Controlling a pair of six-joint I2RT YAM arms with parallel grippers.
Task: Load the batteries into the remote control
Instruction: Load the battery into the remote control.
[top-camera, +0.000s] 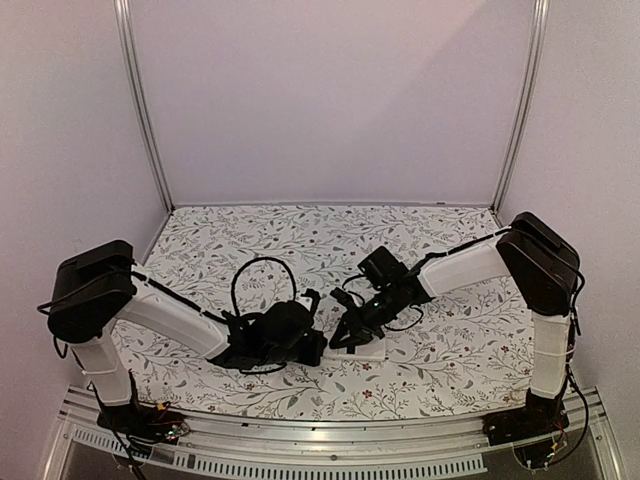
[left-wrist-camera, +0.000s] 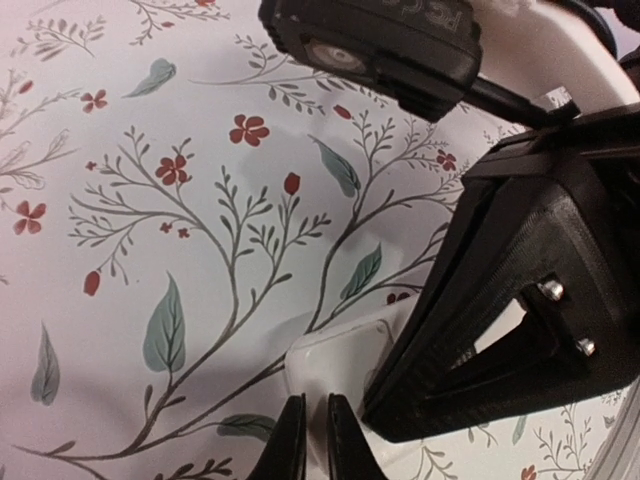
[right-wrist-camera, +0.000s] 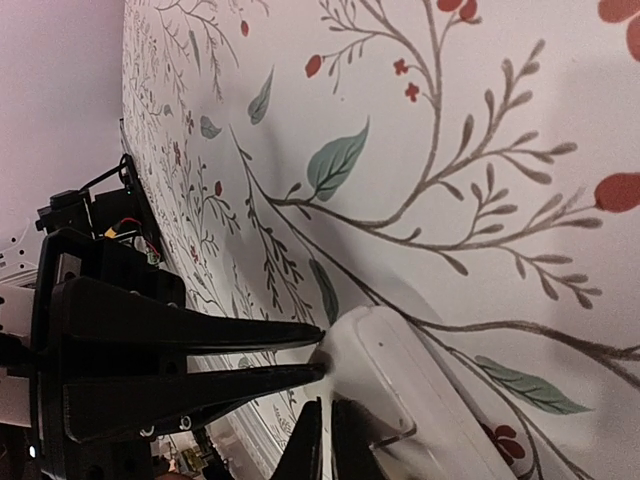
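The white remote control (top-camera: 368, 350) lies on the flowered table between both arms, its plain white side up (right-wrist-camera: 400, 370). My left gripper (top-camera: 322, 345) comes in from the left, and its shut jaws (left-wrist-camera: 316, 440) press against the remote's rounded end (left-wrist-camera: 335, 365). In the right wrist view, the left fingers (right-wrist-camera: 250, 335) are shut, their tips resting against that end. My right gripper (right-wrist-camera: 325, 440) is shut, its tips pressed against the remote's side edge right next to the left fingers. No batteries show in any view.
The flowered tablecloth (top-camera: 300, 240) covers the whole table. Pale walls and metal posts (top-camera: 140, 100) enclose the back and sides. The right gripper's black body (left-wrist-camera: 520, 300) crowds the left wrist view. A metal rail (top-camera: 330, 440) runs along the near edge.
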